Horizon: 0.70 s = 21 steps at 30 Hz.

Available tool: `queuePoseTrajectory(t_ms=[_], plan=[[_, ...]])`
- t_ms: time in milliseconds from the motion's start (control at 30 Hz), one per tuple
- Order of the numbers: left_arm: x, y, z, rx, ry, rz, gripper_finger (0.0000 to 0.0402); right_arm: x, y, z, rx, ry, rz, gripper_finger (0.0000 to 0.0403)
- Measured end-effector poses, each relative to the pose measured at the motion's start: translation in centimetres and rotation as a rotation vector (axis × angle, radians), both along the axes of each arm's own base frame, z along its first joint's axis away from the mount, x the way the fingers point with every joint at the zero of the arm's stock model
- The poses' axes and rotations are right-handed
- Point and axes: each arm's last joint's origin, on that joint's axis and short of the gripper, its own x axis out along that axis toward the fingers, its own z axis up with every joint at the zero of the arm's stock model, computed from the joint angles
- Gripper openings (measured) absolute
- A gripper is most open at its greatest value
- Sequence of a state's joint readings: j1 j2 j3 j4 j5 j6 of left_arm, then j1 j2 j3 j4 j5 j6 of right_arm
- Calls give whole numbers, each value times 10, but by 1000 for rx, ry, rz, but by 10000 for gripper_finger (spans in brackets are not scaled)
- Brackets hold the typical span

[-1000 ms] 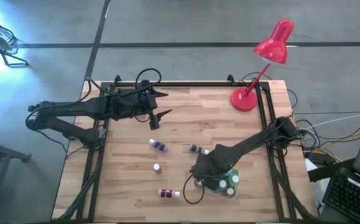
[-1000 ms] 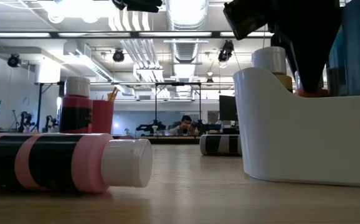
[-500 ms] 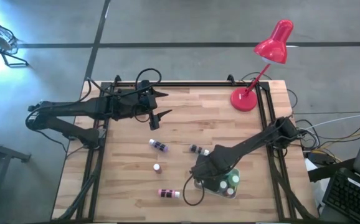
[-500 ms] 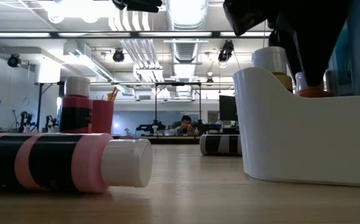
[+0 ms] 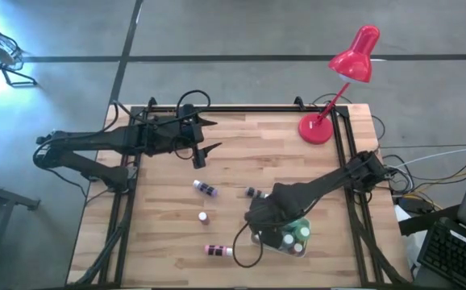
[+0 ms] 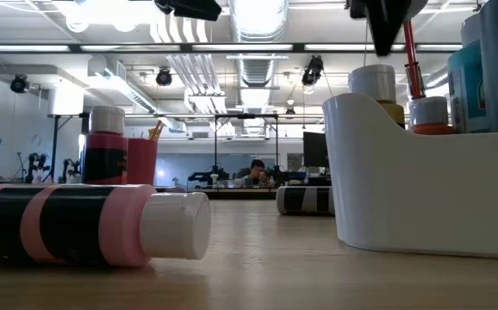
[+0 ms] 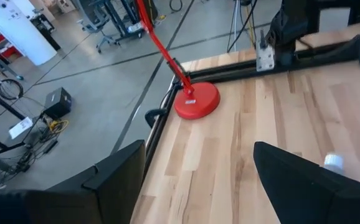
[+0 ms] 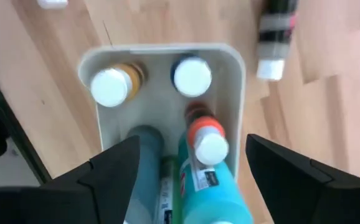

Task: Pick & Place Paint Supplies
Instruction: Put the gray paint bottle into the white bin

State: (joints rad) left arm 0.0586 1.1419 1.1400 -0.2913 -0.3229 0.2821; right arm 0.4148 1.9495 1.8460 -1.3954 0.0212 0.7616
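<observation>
Bottles point(image 8: 192, 76) stand upright in caddy point(image 8: 233, 68) below my right hand point(image 8: 186, 180), released above so nothing tips; left hand point(image 7: 198, 180) waits open, far off.

You have a pale butcher-block wooden counter point(image 5: 241, 161) edged by a black metal frame. At its far right corner stands a red desk lamp point(image 5: 342, 80), its round base point(image 7: 196, 101) on the wood and its shade leaning out past the edge. Grey concrete floor point(image 5: 233, 32) surrounds the counter. Off the right side you see cables and a dark keyboard point(image 5: 457, 254). In the low view a person point(image 6: 257, 173) sits far back in the room.
</observation>
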Motion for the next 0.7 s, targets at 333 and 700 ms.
queuePoseTrajectory(t_ms=[333,700], plan=[[-16,-1,-23,-71,309,39,303,-8,-9,67,-100,-137,26,257],[-40,-3,-50,-278,595,172,303,-38,-32,120,-306,-368,91,218]])
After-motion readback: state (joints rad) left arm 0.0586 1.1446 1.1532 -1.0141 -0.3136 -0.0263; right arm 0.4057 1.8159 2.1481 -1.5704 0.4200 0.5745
